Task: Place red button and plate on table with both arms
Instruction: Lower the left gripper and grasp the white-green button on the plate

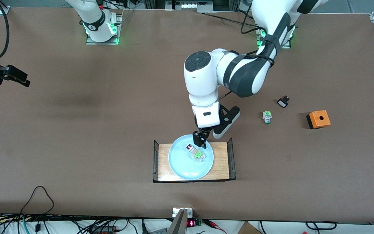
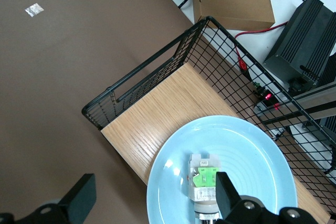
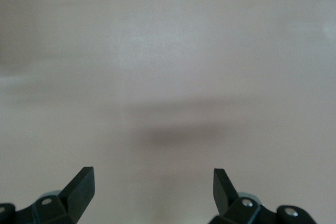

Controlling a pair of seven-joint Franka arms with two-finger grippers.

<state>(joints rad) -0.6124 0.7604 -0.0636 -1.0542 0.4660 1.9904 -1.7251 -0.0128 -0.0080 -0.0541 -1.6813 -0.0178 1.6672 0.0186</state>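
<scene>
wooden tray (image 1: pixel 221 169), green button (image 1: pixel 267 116), orange box (image 1: pixel 318 119)

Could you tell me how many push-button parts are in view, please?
2: the red button lies on the plate, under the left end effector; the green button rests on the table.

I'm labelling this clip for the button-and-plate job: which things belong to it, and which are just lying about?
Belongs to the job:
- small red-capped push-button, lying in the plate
- round pale-blue plate, on the wooden tray
- brown tabletop
- left gripper, open over the plate
- right gripper, open over bare table

Lying about:
- wooden tray with black wire ends
- green-capped button
- orange box with a hole
- small black part
</scene>
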